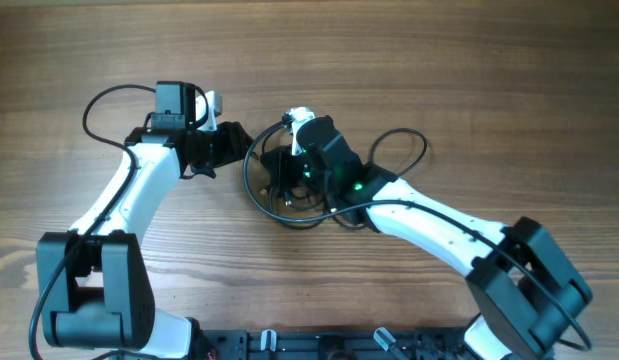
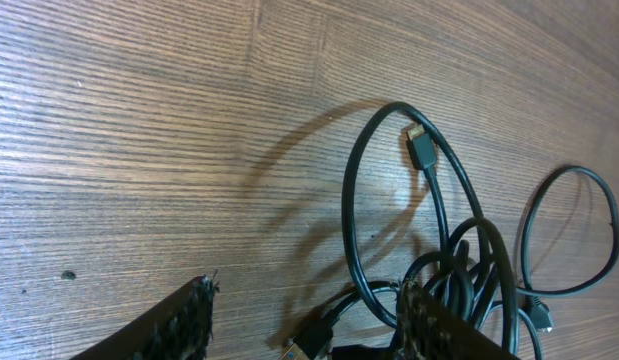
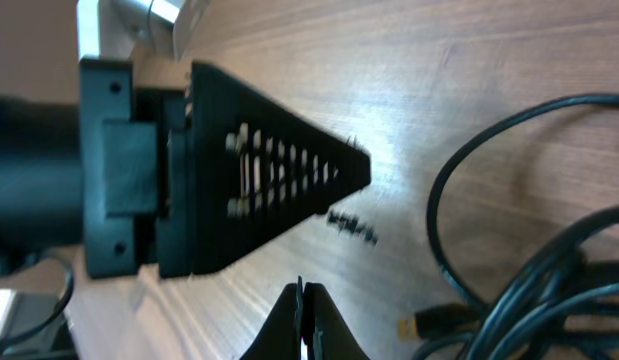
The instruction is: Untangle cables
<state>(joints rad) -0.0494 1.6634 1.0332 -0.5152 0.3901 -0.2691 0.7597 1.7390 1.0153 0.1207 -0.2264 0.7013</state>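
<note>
The cables point(image 1: 289, 195) lie bunched in a knot at mid table, and one loop point(image 1: 404, 150) trails off to the right. My left gripper point(image 1: 229, 146) stands open just left of the bunch. In the left wrist view its fingertips point(image 2: 307, 290) straddle a gold-tipped plug point(image 2: 311, 338) that lies loose on the wood, while the right finger point(image 2: 439, 325) hovers above the cable bunch point(image 2: 469, 270). Another plug point(image 2: 421, 150) sits inside a tall loop. My right gripper point(image 1: 272, 165) is over the bunch, its jaws point(image 3: 301, 300) shut on nothing, beside the cables point(image 3: 534, 270) and a gold-tipped plug point(image 3: 429, 322).
The wooden table point(image 1: 439, 60) stretches bare-grained on all sides. A finger of the left gripper point(image 3: 279, 170) fills the right wrist view just ahead of my shut jaws. A separate round cable loop point(image 2: 569, 230) lies to the right in the left wrist view.
</note>
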